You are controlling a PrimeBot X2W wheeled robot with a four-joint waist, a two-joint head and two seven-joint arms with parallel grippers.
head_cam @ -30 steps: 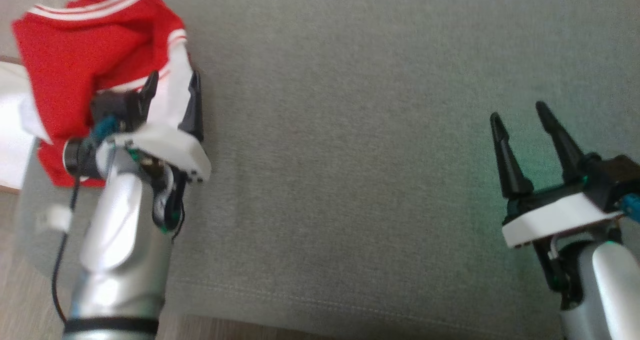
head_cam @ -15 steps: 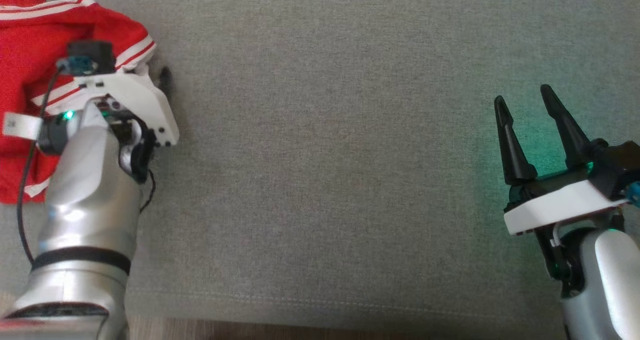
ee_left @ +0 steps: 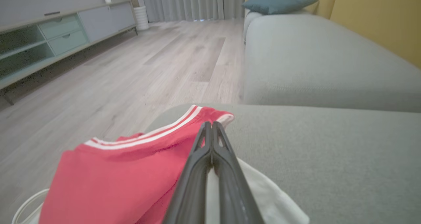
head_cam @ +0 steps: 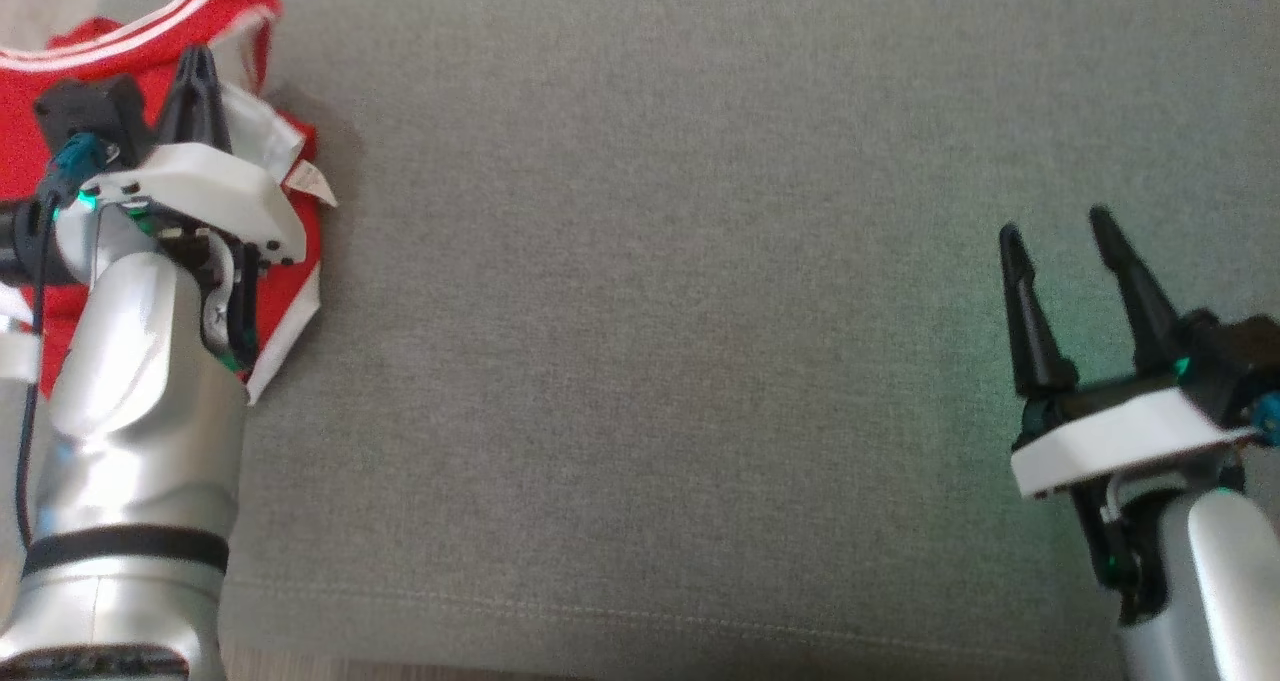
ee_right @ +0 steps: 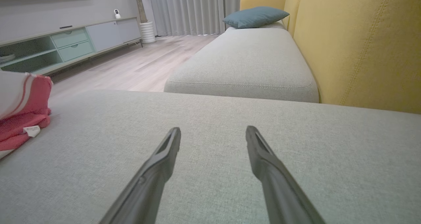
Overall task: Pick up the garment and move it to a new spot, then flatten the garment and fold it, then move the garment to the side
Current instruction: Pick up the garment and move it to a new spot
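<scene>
Nothing blocks the bare grey cushion (head_cam: 700,311) between the arms. Red garment (head_cam: 25,101) sits at its far left edge, white tag (head_cam: 310,176) out. Left gripper (head_cam: 197,61) fingers pressed together, pinching the garment's white inner fabric; right gripper (head_cam: 1055,231) spread, well apart over the cushion. Wrist views add the room: wood floor (ee_left: 115,69), cabinet (ee_right: 65,43), curtains (ee_right: 187,10), teal pillow (ee_right: 255,16), yellow backrest (ee_right: 361,46)
</scene>
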